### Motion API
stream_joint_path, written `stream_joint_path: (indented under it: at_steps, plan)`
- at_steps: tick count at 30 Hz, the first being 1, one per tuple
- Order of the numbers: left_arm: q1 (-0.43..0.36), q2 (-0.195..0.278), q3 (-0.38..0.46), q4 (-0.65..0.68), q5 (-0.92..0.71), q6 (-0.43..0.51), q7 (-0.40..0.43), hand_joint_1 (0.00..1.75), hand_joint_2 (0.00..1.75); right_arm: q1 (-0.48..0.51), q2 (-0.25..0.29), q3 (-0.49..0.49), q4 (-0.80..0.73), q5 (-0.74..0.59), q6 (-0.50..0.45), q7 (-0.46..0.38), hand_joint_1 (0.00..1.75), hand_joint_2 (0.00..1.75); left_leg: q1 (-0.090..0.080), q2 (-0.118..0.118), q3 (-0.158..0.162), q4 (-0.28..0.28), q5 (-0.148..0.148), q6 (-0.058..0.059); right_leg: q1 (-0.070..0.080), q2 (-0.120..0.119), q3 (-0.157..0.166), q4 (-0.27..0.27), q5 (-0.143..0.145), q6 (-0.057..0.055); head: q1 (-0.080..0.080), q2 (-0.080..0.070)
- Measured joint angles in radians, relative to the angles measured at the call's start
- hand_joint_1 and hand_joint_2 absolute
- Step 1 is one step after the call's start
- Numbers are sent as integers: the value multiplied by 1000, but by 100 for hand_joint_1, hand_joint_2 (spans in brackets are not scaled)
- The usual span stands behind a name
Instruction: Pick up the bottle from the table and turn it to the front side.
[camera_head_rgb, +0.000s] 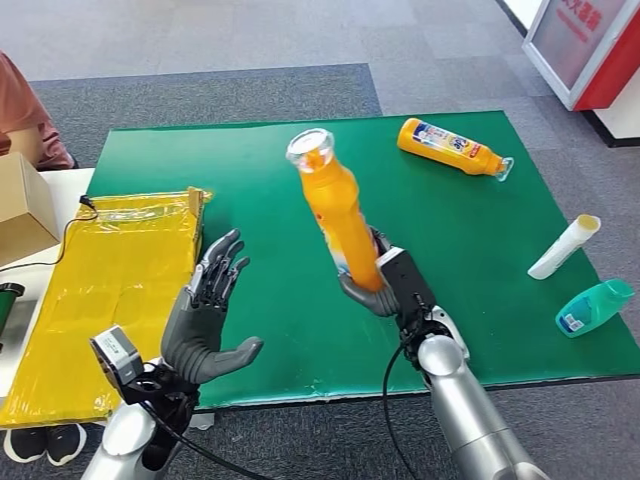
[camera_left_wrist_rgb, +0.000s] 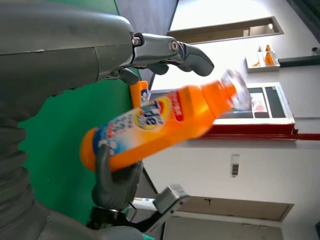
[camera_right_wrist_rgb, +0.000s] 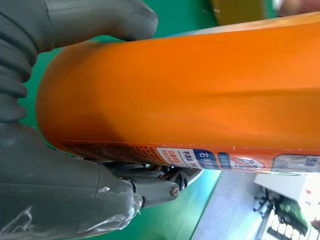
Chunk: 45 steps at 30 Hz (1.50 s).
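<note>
Nearest the robot, its left hand (camera_head_rgb: 207, 325) hovers over the front edge of the desk (camera_head_rgb: 468, 260) with palm facing inward and fingers spread, holding nothing. To its right, the right hand (camera_head_rgb: 377, 285) grips the base of an orange bottle (camera_head_rgb: 337, 210), lifted off the green surface and tilted, its clear cap (camera_head_rgb: 309, 148) pointing up and away from the robot. From the left wrist view the same bottle (camera_left_wrist_rgb: 158, 125) shows a colourful printed label facing that camera. From the right wrist view the thumb (camera_right_wrist_rgb: 102, 20) and fingers (camera_right_wrist_rgb: 158, 187) wrap around the orange body (camera_right_wrist_rgb: 196, 90), with a strip of label along one side. A yellow bag (camera_head_rgb: 113, 290) lies on the left part of the desk. At the right edge lie a teal bottle (camera_head_rgb: 595, 307) and a white tube (camera_head_rgb: 564, 246). Farther back, a second orange bottle (camera_head_rgb: 451, 146) lies on its side. A cardboard box (camera_head_rgb: 23, 205) sits at the far left, beside a person's sleeve (camera_head_rgb: 30, 115)
</note>
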Motion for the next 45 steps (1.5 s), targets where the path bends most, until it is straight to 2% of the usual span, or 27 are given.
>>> stream_joint_path:
  at_steps: [11,16,26,33,39,45]
  plan:
    - [0,15,-9,-6,-2,21,-3,0,175,44,-2,-108,-74,-180,-20,7,175,175,0,0,0,0,0,0,0,0,0,0,0,0,0,0]
    - [9,25,-7,-12,3,59,-6,0,175,78,-2,-126,-134,-211,-41,-19,175,175,0,0,0,0,0,0,0,0,0,0,0,0,0,0]
    - [-7,33,-5,-22,70,53,5,0,175,128,18,-94,-227,-82,-146,-123,175,175,0,0,0,0,0,0,0,0,0,0,-1,0,0,0]
    - [-63,28,-6,-9,309,-53,88,0,175,145,57,-13,-274,141,-357,-215,175,175,0,0,0,0,0,-1,0,0,0,0,0,0,0,0]
    - [-124,27,-13,14,410,-93,146,0,175,154,82,65,-287,285,-524,-246,175,175,0,0,0,0,0,-1,0,0,-1,0,0,0,0,0]
    - [-214,24,-45,47,491,-112,199,0,175,141,91,138,-282,359,-618,-246,175,175,0,0,0,0,0,-1,0,0,-1,0,0,0,0,0]
